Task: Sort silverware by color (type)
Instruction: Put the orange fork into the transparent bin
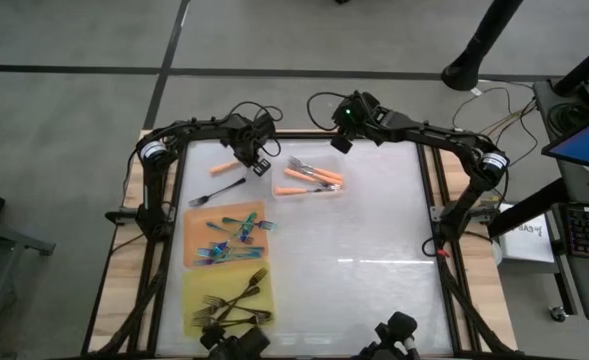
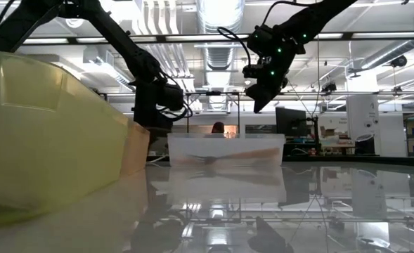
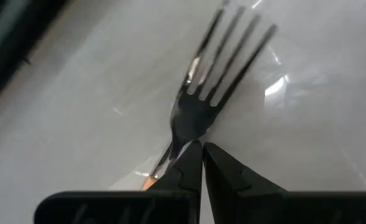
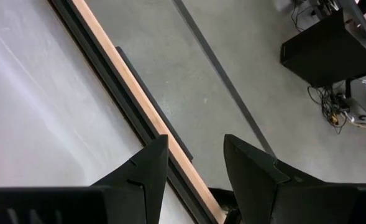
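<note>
An orange-handled fork with silvery tines [image 3: 198,106] lies on the table below the shut, empty left gripper [image 3: 201,155] beside the clear plastic tray [image 1: 278,190], tines pointing away; the right gripper [image 4: 195,162] is held spread, well above

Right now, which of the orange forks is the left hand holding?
None of them: the lone orange-handled fork lies apart beside the clear tray; the other orange forks lie inside that tray.

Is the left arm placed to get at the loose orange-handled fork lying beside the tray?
Probably yes: the left gripper sits close beside that orange-handled fork, nothing between them, though its fingers look shut.
</note>
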Controlling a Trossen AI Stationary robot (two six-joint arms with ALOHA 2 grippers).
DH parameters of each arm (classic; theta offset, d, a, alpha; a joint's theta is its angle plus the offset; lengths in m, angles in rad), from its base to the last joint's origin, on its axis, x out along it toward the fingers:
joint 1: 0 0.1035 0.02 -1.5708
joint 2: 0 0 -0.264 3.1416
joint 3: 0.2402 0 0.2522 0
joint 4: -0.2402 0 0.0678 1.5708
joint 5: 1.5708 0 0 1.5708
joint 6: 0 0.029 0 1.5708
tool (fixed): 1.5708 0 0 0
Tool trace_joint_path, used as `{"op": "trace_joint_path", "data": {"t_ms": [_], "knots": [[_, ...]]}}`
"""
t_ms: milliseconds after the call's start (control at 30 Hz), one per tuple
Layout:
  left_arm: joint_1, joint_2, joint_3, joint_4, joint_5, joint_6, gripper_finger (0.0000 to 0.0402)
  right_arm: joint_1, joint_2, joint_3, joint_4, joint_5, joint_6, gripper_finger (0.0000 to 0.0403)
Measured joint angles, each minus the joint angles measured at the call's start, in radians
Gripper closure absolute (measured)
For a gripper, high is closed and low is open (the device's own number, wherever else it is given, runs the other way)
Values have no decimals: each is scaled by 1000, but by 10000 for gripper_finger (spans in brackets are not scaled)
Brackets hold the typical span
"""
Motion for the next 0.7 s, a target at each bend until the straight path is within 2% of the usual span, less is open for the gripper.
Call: {"op": "trace_joint_path", "data": {"t_ms": [233, 400, 567, 700], "knots": [[-6, -10, 2, -1, -8, 53, 402, 0, 0, 0, 0, 0, 0, 255], [-12, -76, 13, -33, -7, 104, 401, 0, 0, 0, 0, 0, -1, 255], [-12, -141, 7, -140, -24, 168, 399, 0, 0, 0, 0, 0, -1, 255], [-7, -146, -22, -245, -64, 205, 374, 0, 0, 0, 0, 0, 0, 255]]}}
